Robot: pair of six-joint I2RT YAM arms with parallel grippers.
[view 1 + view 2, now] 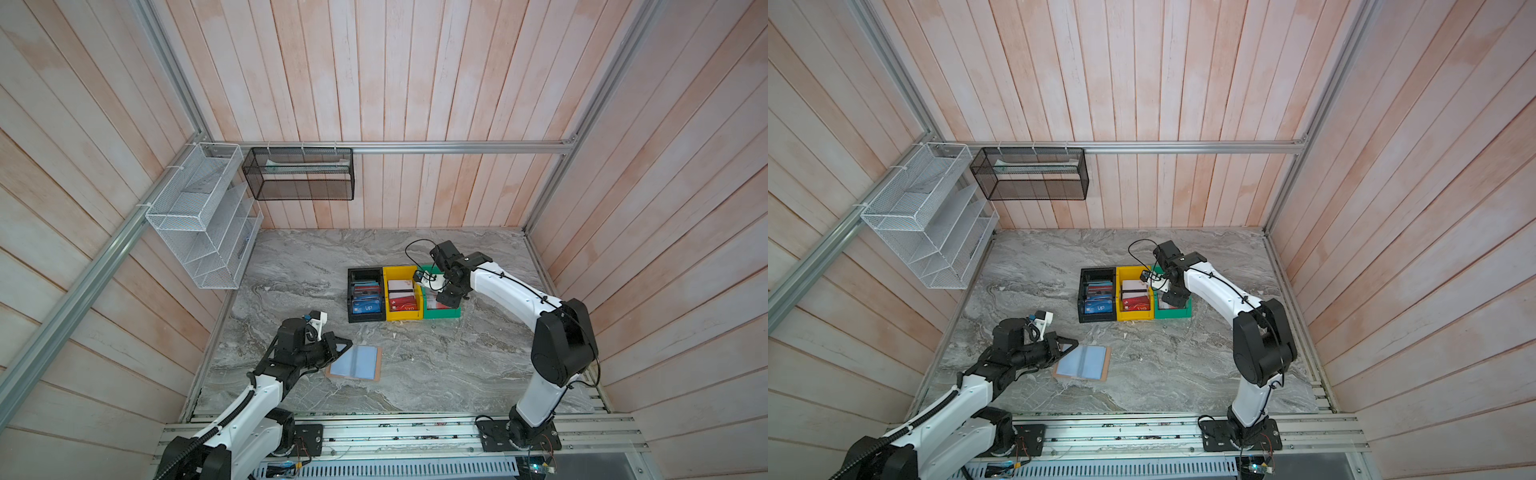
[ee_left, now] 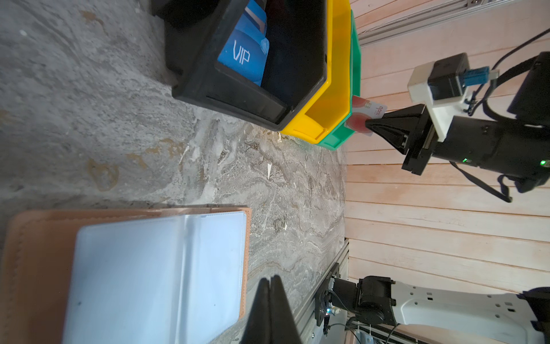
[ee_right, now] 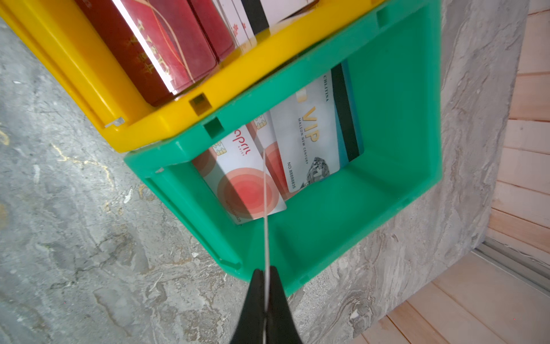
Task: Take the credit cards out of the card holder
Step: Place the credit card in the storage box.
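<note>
The card holder (image 1: 355, 362) (image 1: 1084, 362) lies open on the marble table, tan cover down, and its pale blue sleeves (image 2: 157, 268) show no card. My left gripper (image 1: 346, 344) (image 2: 270, 278) is shut and empty, its tips over the holder's back edge. My right gripper (image 3: 267, 272) (image 1: 444, 301) is shut on a whitish credit card (image 2: 367, 111) with an orange-red circle. In the right wrist view that card shows edge-on (image 3: 265, 208). It hangs over the green bin (image 3: 387, 119) (image 1: 455, 312), where similar credit cards (image 3: 247, 184) lie.
A black bin (image 1: 350, 299) with blue cards, a yellow bin (image 1: 385, 299) with red cards and the green bin stand in a row behind the holder. White (image 1: 199, 216) and black (image 1: 299, 174) wire baskets hang on the walls. An aluminium rail (image 1: 395, 432) runs along the front.
</note>
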